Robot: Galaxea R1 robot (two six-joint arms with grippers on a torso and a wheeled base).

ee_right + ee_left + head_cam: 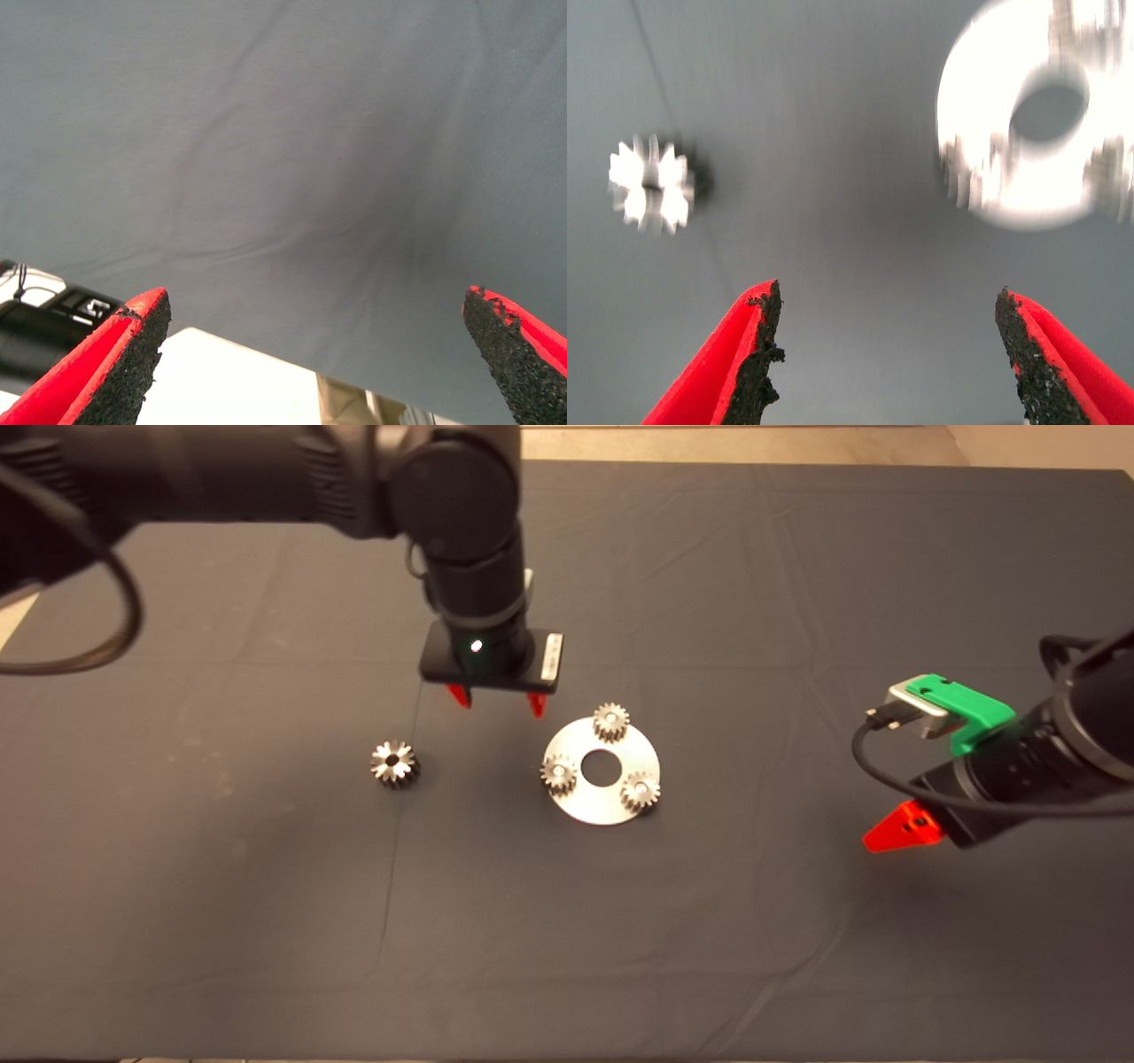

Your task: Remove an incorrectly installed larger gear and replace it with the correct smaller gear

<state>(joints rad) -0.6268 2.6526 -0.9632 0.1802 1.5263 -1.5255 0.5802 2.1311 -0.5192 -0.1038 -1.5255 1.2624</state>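
Note:
The larger gear (393, 764), star-like with a dark centre hole, lies alone on the mat left of the round silver plate (602, 808). Three small fine-toothed gears sit on the plate, at its far edge (610, 722), its left (559, 774) and its right (640, 790); they look alike. My left gripper (498, 701) hangs open and empty above the mat, between the larger gear and the plate and slightly behind them. The left wrist view shows the open gripper (888, 297), the larger gear (651, 184) and the plate (983, 97). My right gripper (897, 831) is open and empty at the right.
The dark mat (266, 921) covers the table, with creases across it. The right wrist view shows the open gripper (314, 297) over bare mat (283, 133), with the mat's edge and pale floor beyond. The left arm (461, 531) reaches over the mat's far left part.

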